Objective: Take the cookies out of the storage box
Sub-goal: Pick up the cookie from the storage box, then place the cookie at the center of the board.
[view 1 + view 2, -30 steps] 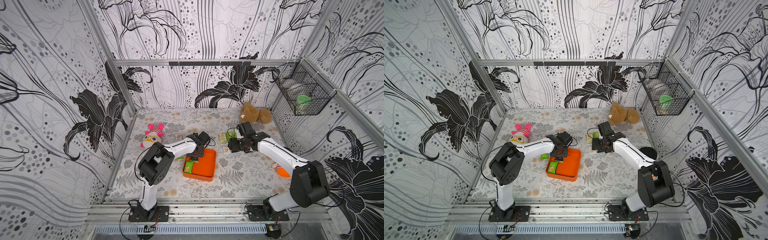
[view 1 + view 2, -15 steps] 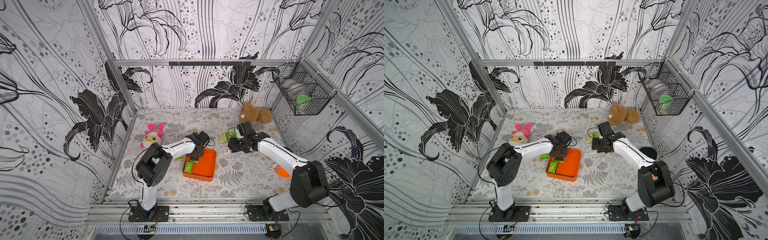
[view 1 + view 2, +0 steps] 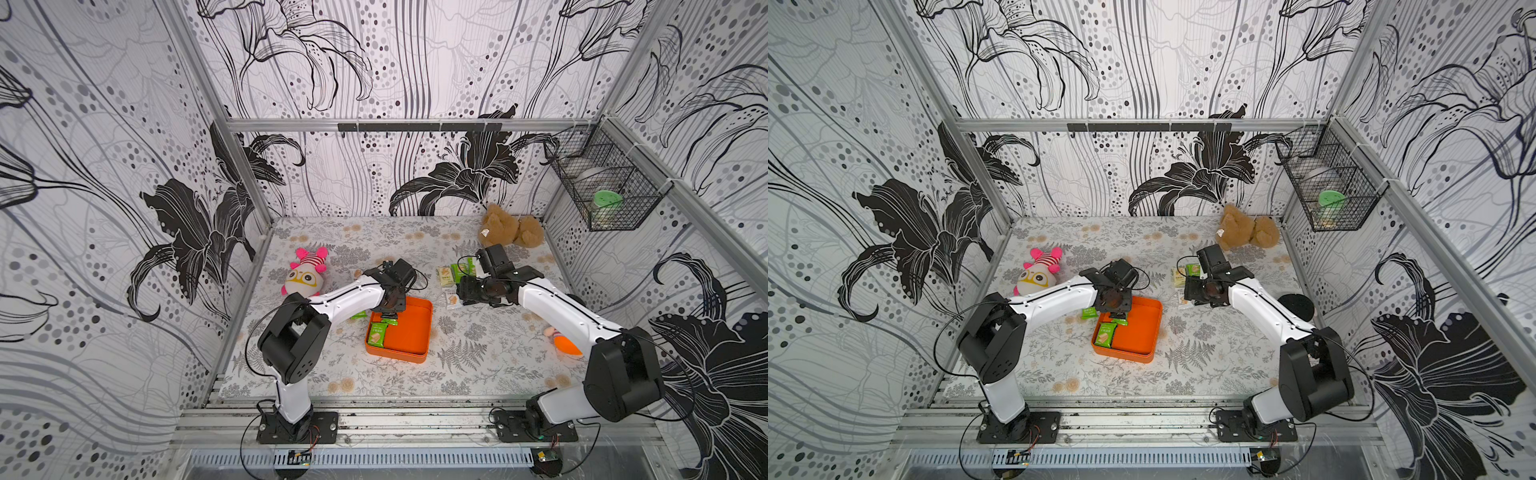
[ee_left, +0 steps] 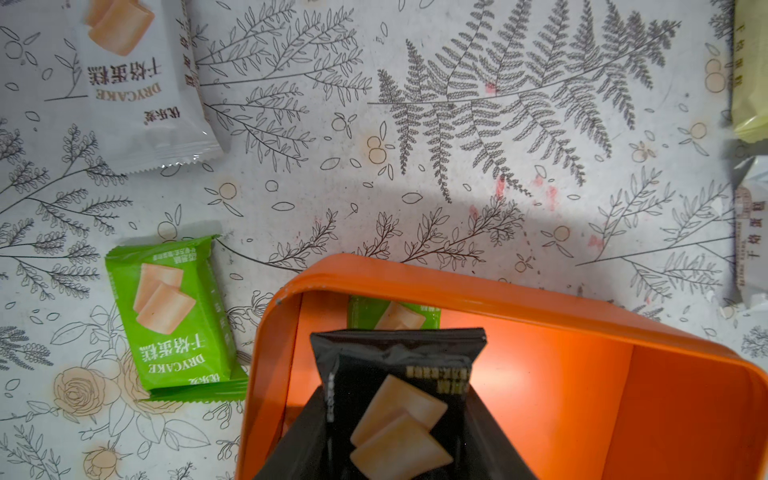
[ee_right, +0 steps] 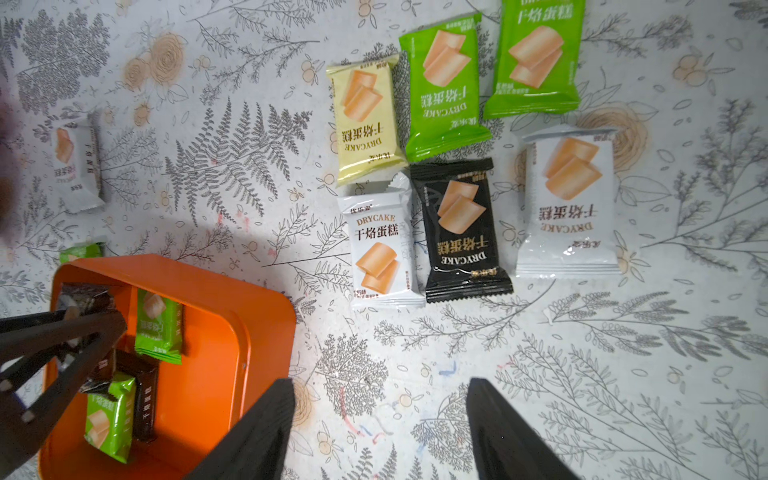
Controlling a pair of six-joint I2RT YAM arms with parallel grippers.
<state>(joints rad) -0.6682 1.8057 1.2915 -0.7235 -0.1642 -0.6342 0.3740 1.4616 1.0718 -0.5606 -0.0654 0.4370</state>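
Everywhere, tall walls (image 3: 124, 166) with big black and white flowers. High on one side, a black wire basket (image 3: 611, 195). Down below, a flat table (image 3: 478, 365) covered in grey leaves and little tan roses, with a brown teddy (image 3: 511, 230) at the back and a pink toy (image 3: 307, 274) near the left wall.

Near the middle of the table, the storage box (image 3: 409, 336), bright orange, flat on the cloth. Right over its far left corner, the left gripper (image 4: 397, 399), reaching down inside the low walls. Squeezed on a black packet (image 4: 399, 361), one finger on each side, biscuit picture facing the wrist camera. Cannot tell whether touching the orange floor or just above.

Off past the far right of the box, the right gripper (image 5: 380, 384), fingers spread wide over bare cloth with nothing between.

Just ahead of those fingers, six cookies (image 5: 461, 228) lying flat in a bunch outside the box: two green, two white, one black, one pale yellow. Inside the box, two green packets (image 5: 158, 324) and a dark packet (image 5: 143, 395) beside them. On the cloth just outside the box, one more green packet (image 4: 174, 311), and farther off a white packet (image 4: 133, 83).
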